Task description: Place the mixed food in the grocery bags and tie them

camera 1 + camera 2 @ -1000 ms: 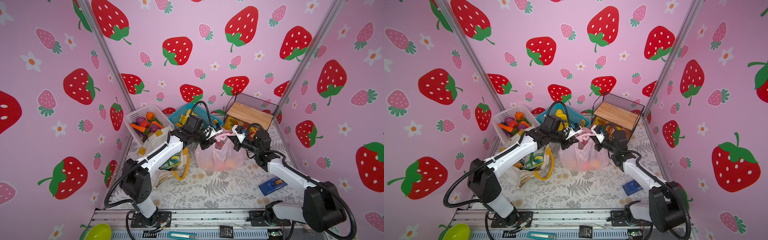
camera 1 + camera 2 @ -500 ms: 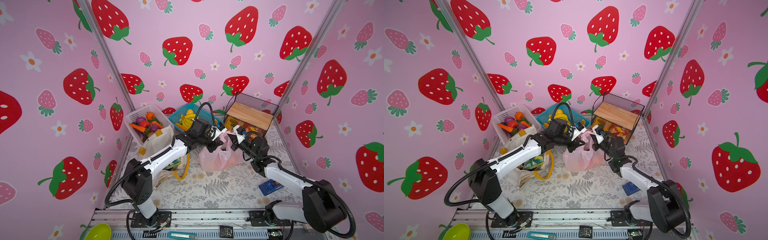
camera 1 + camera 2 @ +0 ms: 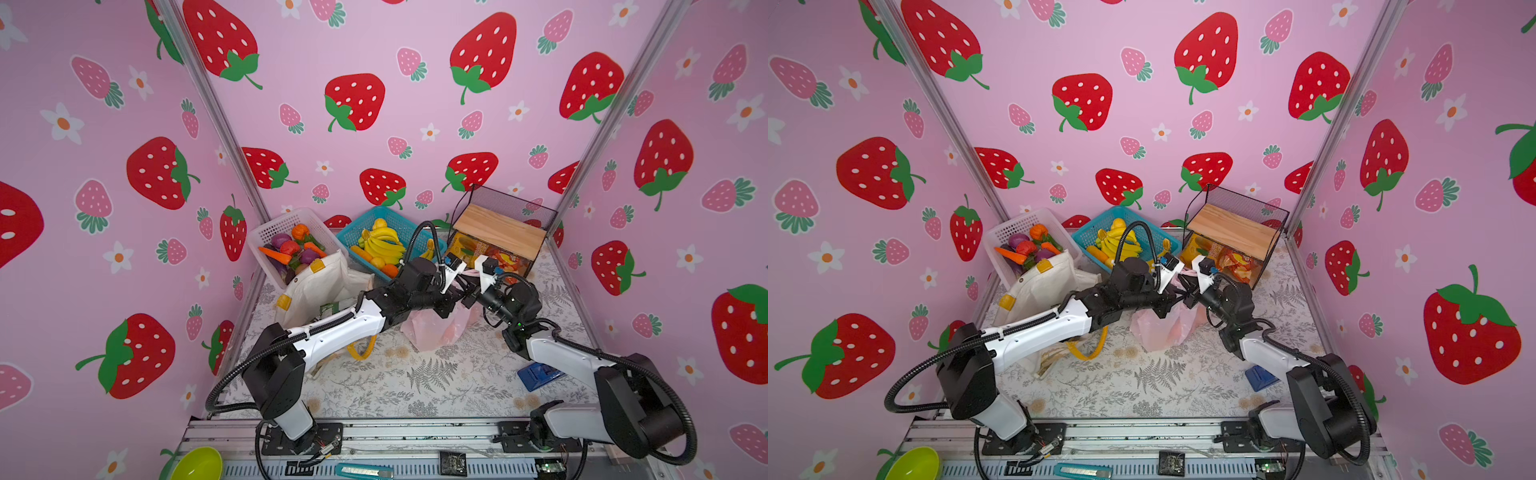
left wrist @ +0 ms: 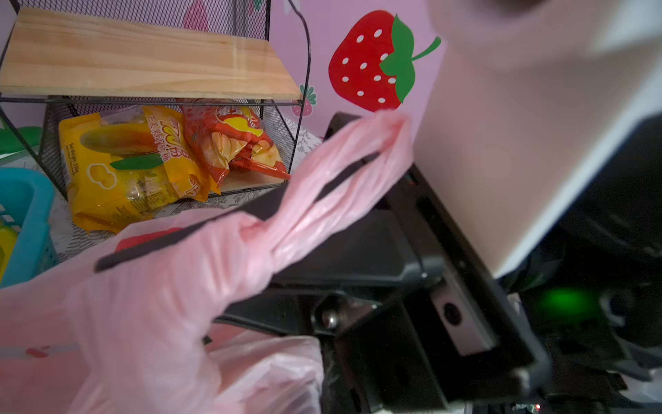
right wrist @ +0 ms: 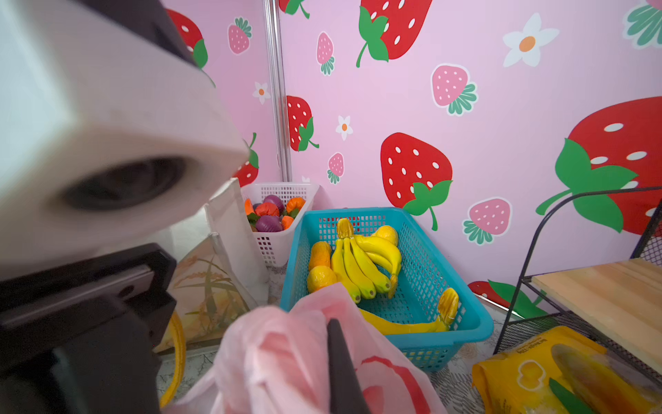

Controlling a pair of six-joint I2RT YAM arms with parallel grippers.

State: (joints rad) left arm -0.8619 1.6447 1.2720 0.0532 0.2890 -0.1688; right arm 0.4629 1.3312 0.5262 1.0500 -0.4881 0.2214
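My two grippers meet above the pink plastic bag [image 3: 436, 330]. It sits on the tabletop past the middle, toward the far edge, near the blue basket [image 3: 353, 241] and the wire shelf [image 3: 498, 226]. In both top views my own wrists hide the fingertips of my left gripper [image 3: 456, 296] and right gripper [image 3: 469, 291], and only faint orange shapes show through the plastic.

The left wrist view adds a twisted handle loop [image 4: 344, 172] pulled taut, and my left finger [image 4: 114, 261] as a dark strip clamped against the bag. The right wrist view shows my right finger [image 5: 340, 358] sunk in bunched plastic, clenched on it too.

The canvas tote [image 3: 324, 286] slumps by the left edge. I cannot make out its contents.
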